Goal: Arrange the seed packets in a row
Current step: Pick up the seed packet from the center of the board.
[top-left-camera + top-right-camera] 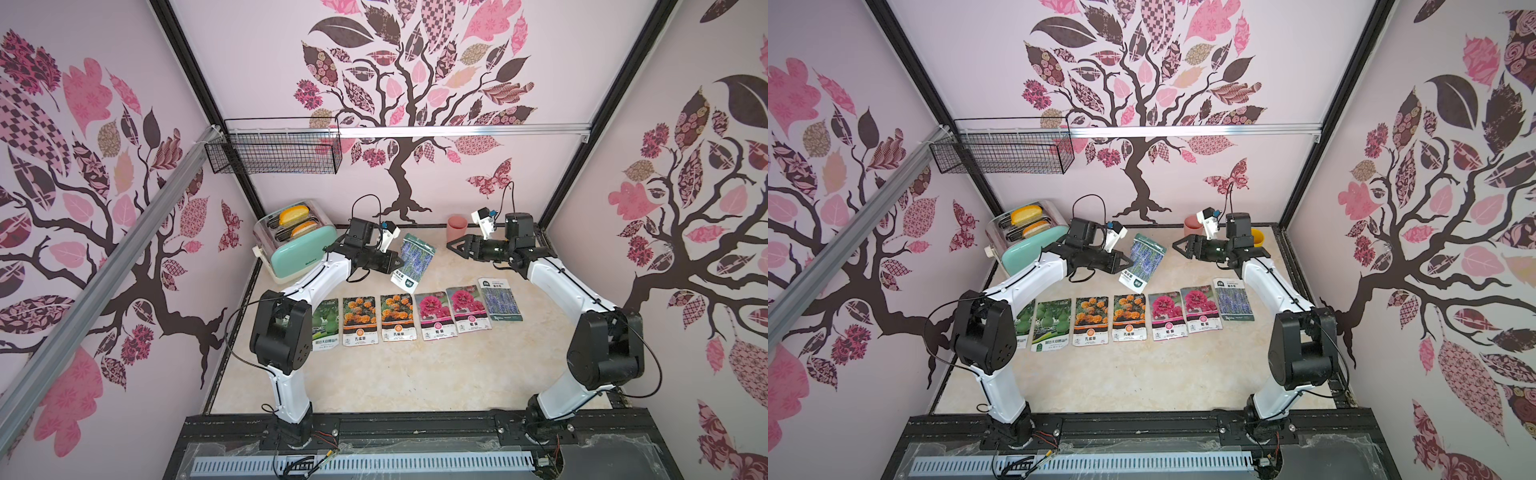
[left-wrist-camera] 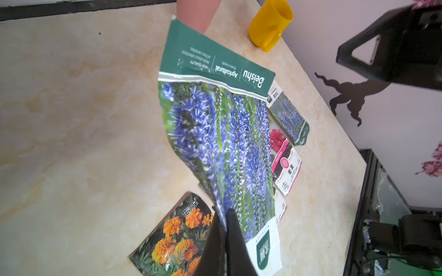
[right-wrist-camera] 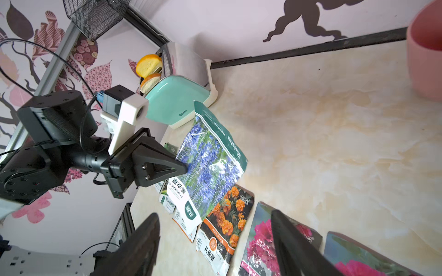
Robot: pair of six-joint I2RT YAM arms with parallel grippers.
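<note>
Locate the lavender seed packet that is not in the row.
The lavender packet hangs pinched in the left claw, behind the row in both top views, between the toaster and the pink cup.

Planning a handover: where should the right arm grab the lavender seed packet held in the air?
Probably the free dark-green header end of the glossy purple lavender seed packet, approached from the robot's right. The left gripper clamps its side edge near the white label end, so the header end sticks out clear toward the right gripper.
</note>
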